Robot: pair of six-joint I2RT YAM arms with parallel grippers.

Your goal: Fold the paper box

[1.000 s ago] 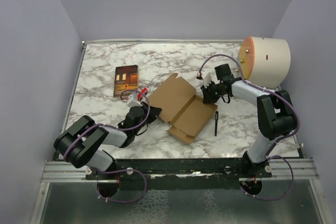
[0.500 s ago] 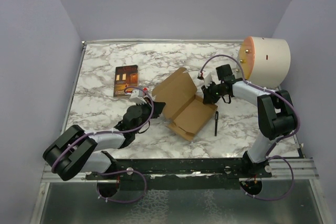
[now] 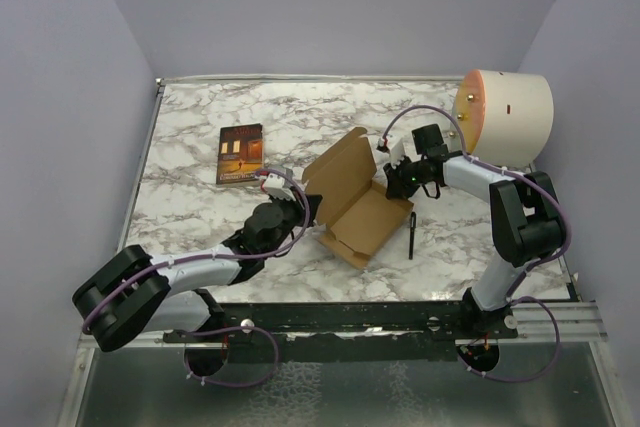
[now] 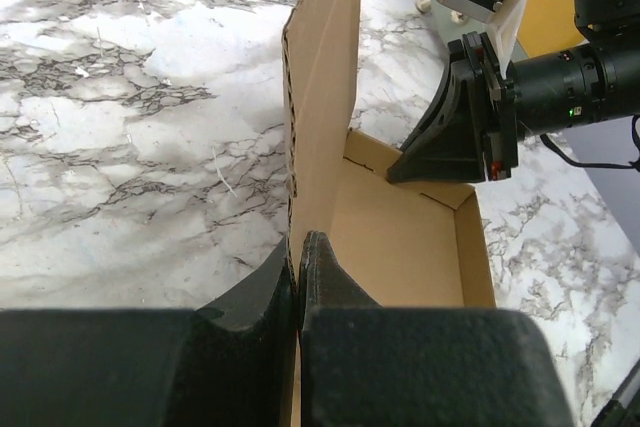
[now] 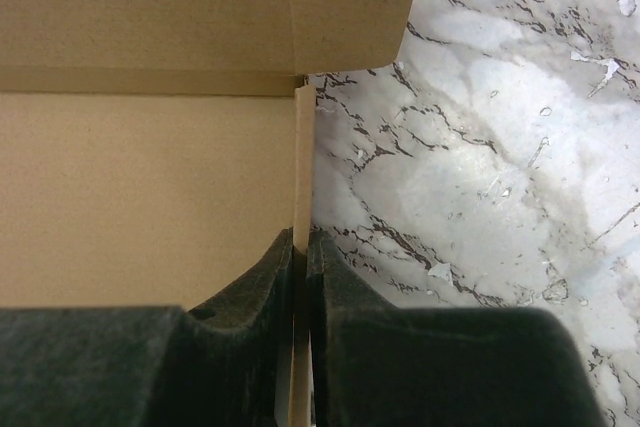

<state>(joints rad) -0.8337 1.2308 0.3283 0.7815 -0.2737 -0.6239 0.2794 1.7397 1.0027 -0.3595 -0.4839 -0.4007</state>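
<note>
A book [image 3: 240, 154] lies at the left. The left gripper [image 4: 300, 247] is clamped on the raised flap of the central paper box [image 3: 352, 202]. The right gripper [image 5: 302, 242] pinches the box's side wall. Just right lies possibly a pen [image 3: 411, 235], then a cream cylinder [image 3: 503, 113].

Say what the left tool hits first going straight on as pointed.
The left tool is shut on the raised flap of the paper box, which runs along that line; beyond it, probably just marble table, though depth is unclear.

We see a marble worktop [image 3: 330, 112] carrying a dark book [image 3: 240, 154] toward its left edge, a cream cylinder [image 3: 505, 117] at its far right corner and a black pen [image 3: 411, 235] right of centre.
</note>
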